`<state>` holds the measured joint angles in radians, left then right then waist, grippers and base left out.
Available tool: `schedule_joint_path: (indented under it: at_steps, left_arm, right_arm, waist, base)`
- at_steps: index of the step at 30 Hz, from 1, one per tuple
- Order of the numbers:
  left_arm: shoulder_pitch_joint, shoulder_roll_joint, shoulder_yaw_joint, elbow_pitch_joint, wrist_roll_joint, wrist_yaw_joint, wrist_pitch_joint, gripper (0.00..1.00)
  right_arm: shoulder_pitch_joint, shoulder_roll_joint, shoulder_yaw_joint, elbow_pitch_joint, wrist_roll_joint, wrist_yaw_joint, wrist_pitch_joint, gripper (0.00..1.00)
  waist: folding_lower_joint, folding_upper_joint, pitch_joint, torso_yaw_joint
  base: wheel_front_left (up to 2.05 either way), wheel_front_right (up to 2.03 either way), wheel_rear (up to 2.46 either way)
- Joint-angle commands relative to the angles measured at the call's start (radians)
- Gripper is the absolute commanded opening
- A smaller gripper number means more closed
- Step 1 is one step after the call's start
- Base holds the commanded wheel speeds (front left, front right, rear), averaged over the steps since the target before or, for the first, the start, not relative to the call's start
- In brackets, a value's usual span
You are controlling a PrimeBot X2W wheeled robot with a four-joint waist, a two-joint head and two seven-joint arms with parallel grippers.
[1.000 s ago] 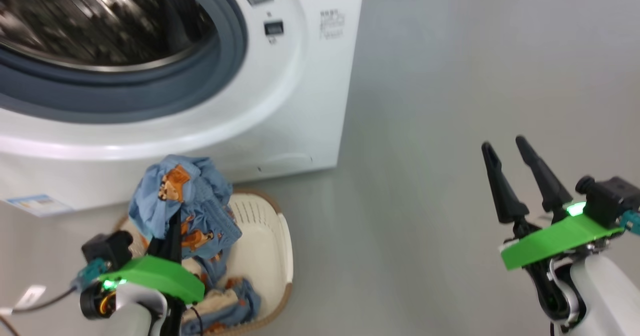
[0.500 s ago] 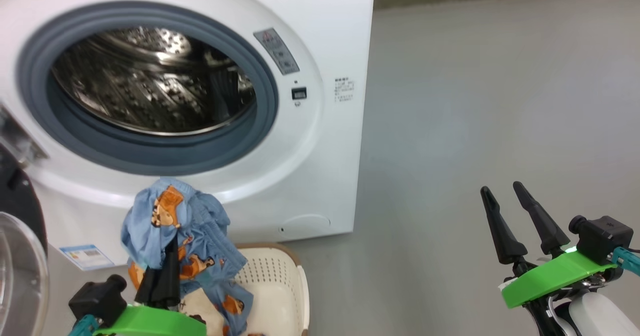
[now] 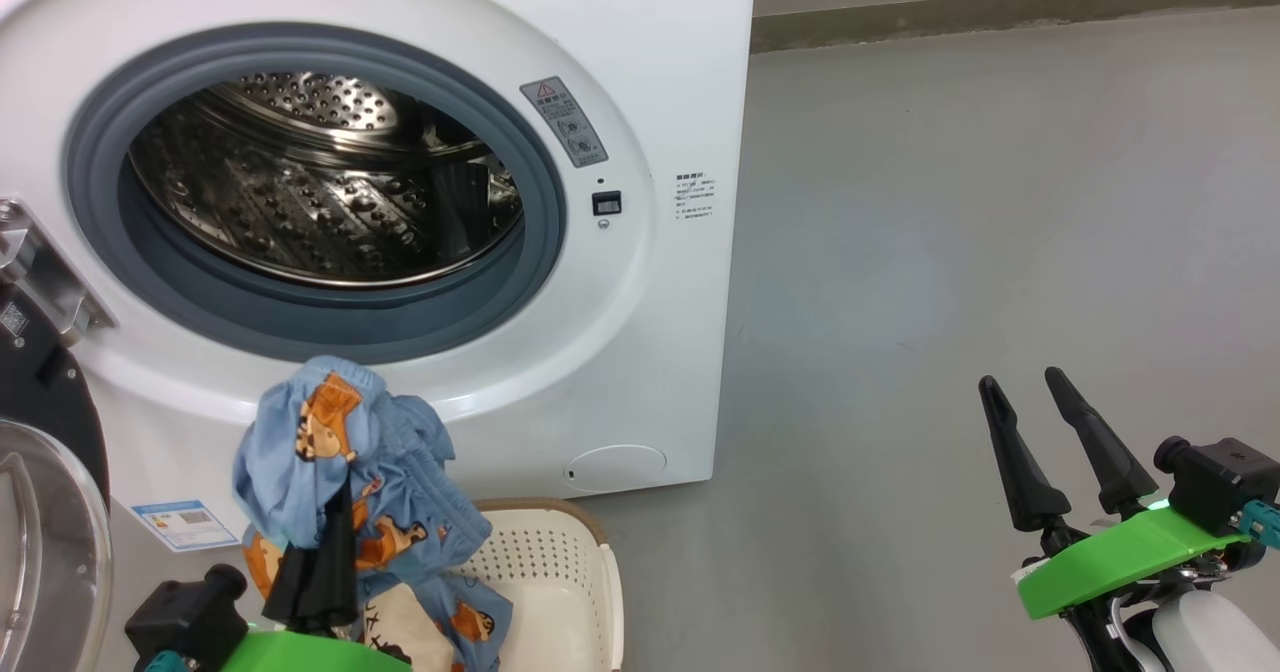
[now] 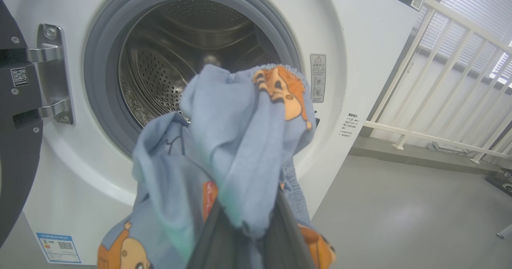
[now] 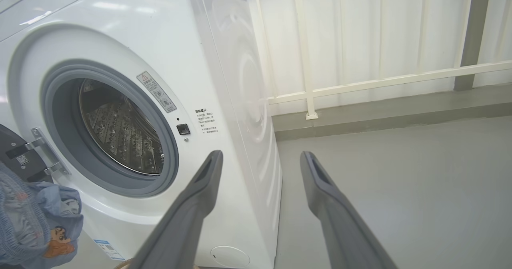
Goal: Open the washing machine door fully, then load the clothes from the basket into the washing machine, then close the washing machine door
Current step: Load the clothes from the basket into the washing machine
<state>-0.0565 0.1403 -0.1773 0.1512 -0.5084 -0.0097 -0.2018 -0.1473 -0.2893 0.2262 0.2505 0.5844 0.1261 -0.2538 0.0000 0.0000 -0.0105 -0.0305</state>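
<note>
In the head view the left gripper (image 3: 337, 517) had its fingers pressed together on the clothes (image 3: 340, 442), a blue bear-print bundle draped over the fingertips. The bundle hung above the far left corner of the basket (image 3: 598, 592), which stood on the floor (image 3: 950, 252) at the foot of the washing machine (image 3: 650, 72). The washing machine door (image 3: 45, 422) stood swung open at the left. The right gripper (image 3: 1022, 382) hung spread and empty over bare floor, well apart from the machine.

In the left wrist view the bundle sat directly before the drum (image 4: 172, 61) mouth. Its long axis ran roughly upright, bunched head toward the opening and loose tails drooping toward the basket. The hinge (image 4: 52, 77) lay off to the left.

In the right wrist view the two fingers stood wide with nothing between them, and a corner of the clothes showed low at the left, just below the grey ring (image 5: 52, 141).

The step in hand looked like the carry into the drum. It would go best by raising the bundle over the ring's lower lip, reaching well inside before letting go, so the tails do not snag or spill out.
</note>
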Motion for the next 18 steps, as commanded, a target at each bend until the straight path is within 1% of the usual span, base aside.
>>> schedule_joint_path:
  at_steps: [1, 10, 16, 18]
  left_arm:
    - [-0.023, 0.018, 0.03, -0.037, 0.01, 0.007, 0.0, 0.0]
    - [-0.053, 0.022, 0.023, -0.039, 0.019, 0.013, -0.006, 0.0]
    - [-0.142, 0.031, 0.015, 0.002, 0.031, 0.002, -0.007, 0.0]
    - [-0.196, 0.034, 0.017, 0.039, 0.034, -0.003, -0.009, 0.0]
  right_arm:
    - [-0.003, -0.018, 0.011, -0.023, -0.018, 0.005, -0.008, 1.0]
    - [-0.009, -0.029, 0.005, -0.013, -0.039, 0.005, -0.008, 1.0]
    - [-0.009, -0.035, 0.006, -0.012, -0.044, 0.005, -0.008, 1.0]
    - [-0.016, -0.04, 0.012, -0.016, -0.042, 0.005, -0.008, 1.0]
  waist:
    - [0.0, 0.0, 0.0, -0.001]
    - [0.0, 0.0, 0.007, 0.0]
    - [0.0, 0.0, 0.03, 0.003]
    - [0.0, 0.0, 0.05, -0.002]
  base:
    - [0.0, 0.0, 0.0]
    - [0.0, 0.0, 0.0]
    - [0.0, 0.0, 0.0]
    - [0.0, 0.0, 0.0]
